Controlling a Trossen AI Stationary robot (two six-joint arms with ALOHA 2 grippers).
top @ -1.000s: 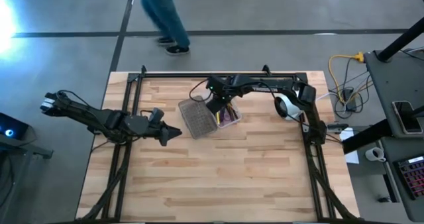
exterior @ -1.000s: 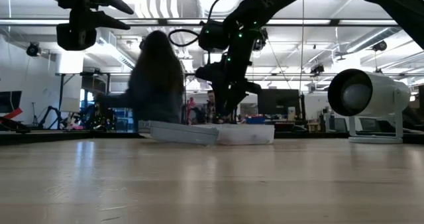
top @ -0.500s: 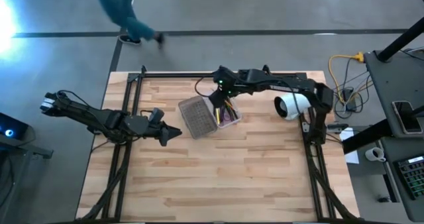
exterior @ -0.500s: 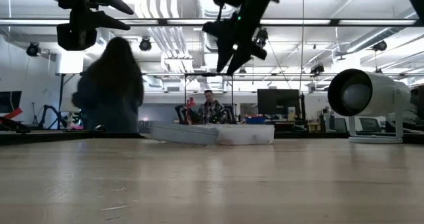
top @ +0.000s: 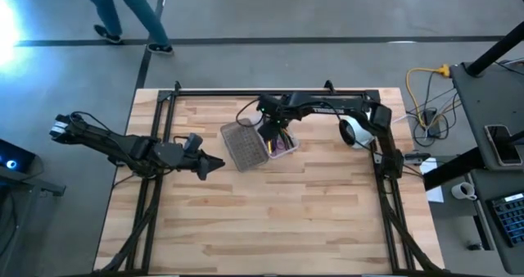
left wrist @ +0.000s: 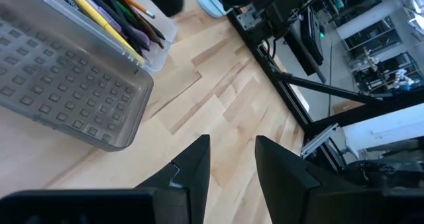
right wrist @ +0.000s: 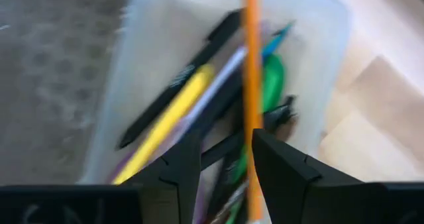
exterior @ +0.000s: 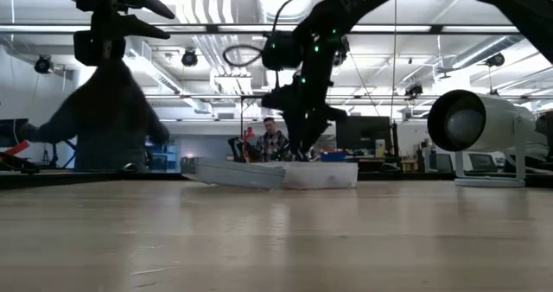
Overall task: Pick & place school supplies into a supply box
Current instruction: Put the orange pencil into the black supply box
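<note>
The supply box [top: 282,148] lies open near the table's far edge, its grey ribbed half [top: 244,146] flat beside the clear half, which holds yellow, green, purple and dark pens [right wrist: 179,111]. My right gripper [top: 268,133] hangs over the clear half, pointing down, part open over an orange pencil [right wrist: 251,65]. In the low view it [exterior: 302,149] reaches the box's rim [exterior: 324,173]. My left gripper [top: 217,165] waits left of the box, raised off the table and part open, and it shows in its own wrist view [left wrist: 232,141]. Scissors do not show. My right gripper does not pinch the orange pencil between its two fingers, which come from above and point down. Whether the pencil's far end touches the pens in the clear half, I cannot tell.
A white round device [top: 354,131] stands right of the box, near the right arm's base. A black frame rail [top: 270,91] runs along the far edge. Bare wood [top: 270,220] fills the near half. A person [top: 123,11] walks on the floor beyond the table.
My right gripper rose from the box and swung toward the far edge, then came back down over the clear half. The person beyond the table walked toward the left.
</note>
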